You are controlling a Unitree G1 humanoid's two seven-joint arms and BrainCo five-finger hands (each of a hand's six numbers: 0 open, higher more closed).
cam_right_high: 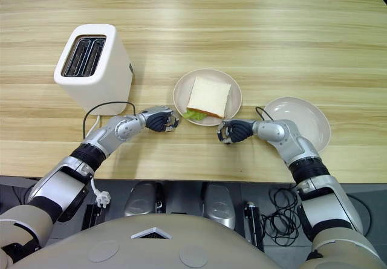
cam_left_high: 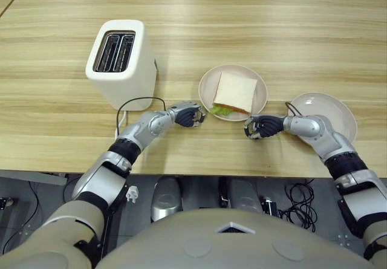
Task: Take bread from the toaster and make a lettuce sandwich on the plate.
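On plate [cam_left_high: 207,86]: sandwich [cam_left_high: 236,92] stacked | left hand [cam_left_high: 187,115], right hand [cam_left_high: 263,126] flank it, both curled, holding nothing | risk: either hand bumping plate could skew the stack

Both head eyes look steeply down — sharing toaster [cam_left_high: 121,63] and table [cam_left_high: 272,27].

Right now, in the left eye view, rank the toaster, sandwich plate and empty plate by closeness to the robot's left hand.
From the left hand:
1. Sandwich plate, just ahead to its right.
2. Toaster, ahead to its left.
3. Empty plate, far right.
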